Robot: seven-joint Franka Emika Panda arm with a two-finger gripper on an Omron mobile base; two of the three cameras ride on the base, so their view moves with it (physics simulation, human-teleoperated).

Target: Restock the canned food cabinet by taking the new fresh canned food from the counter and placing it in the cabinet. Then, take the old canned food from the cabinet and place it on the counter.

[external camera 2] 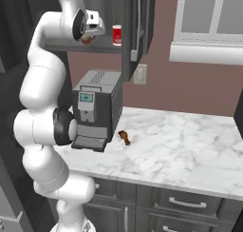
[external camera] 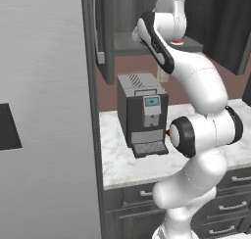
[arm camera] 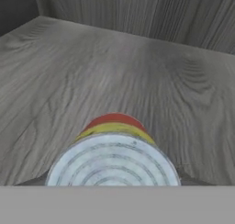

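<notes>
- The gripper (external camera 2: 87, 37) is up high, right over the coffee machine (external camera 2: 97, 107), reaching into the cabinet (external camera 2: 137, 26).
- In the hand view, the yellow-and-red can (arm camera: 113, 159) sits right under the hand, with its pale round lid facing the camera.
- I cannot tell if the gripper is squeezing the can or has let it go — the fingers are hidden by the can's lid.
- The can looks like it is standing on the shelf (arm camera: 114, 71), but I can't be sure its bottom is touching the wood.
- The red can (external camera 2: 116, 35) stands upright on the same shelf, also above the coffee machine, just beside the gripper and not touching it.
- The counter (external camera 2: 180, 150) is the white top that the coffee machine stands on.
- A small brown thing (external camera 2: 124, 137) lies on the counter near the foot of the coffee machine. It is too small to name.
- How far along — I think the first half is nearly done, because the new can is inside the cabinet.
- What is left: let go of that can if it is held, and pull the hand back.
- Then grab the red can, bring it down, and set it on the counter beside the coffee machine.
</notes>
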